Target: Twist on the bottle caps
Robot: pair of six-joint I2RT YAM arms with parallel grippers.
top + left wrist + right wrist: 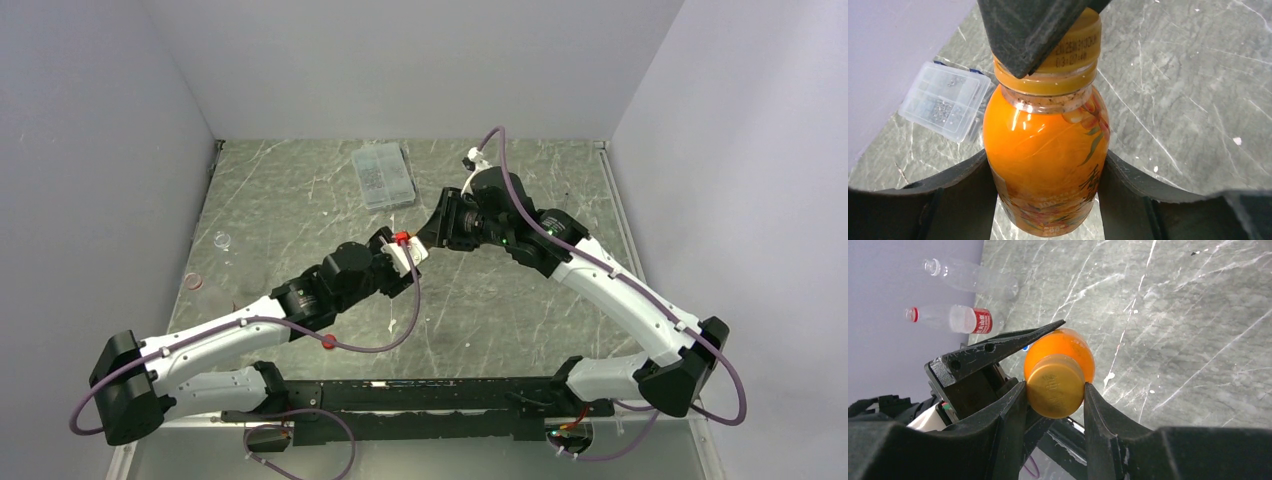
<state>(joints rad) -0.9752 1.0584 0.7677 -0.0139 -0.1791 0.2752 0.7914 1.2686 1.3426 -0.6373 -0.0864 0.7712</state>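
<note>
Left wrist view: at the left, a clear compartment box (945,102) with small dark bits inside lies on the worktop (1198,100). In the middle, the left tool (1045,195) clamps an orange bottle (1043,145) filled with orange liquid. The right tool (1054,390) pinches the orange cap (1070,60) on its neck.

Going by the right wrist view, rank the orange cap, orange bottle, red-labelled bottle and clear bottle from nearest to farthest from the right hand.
1. The orange cap, clamped in the right hand.
2. The orange bottle, directly behind the cap.
3. The red-labelled bottle and the clear bottle, lying far off at upper left; those two are too close to call.
</note>
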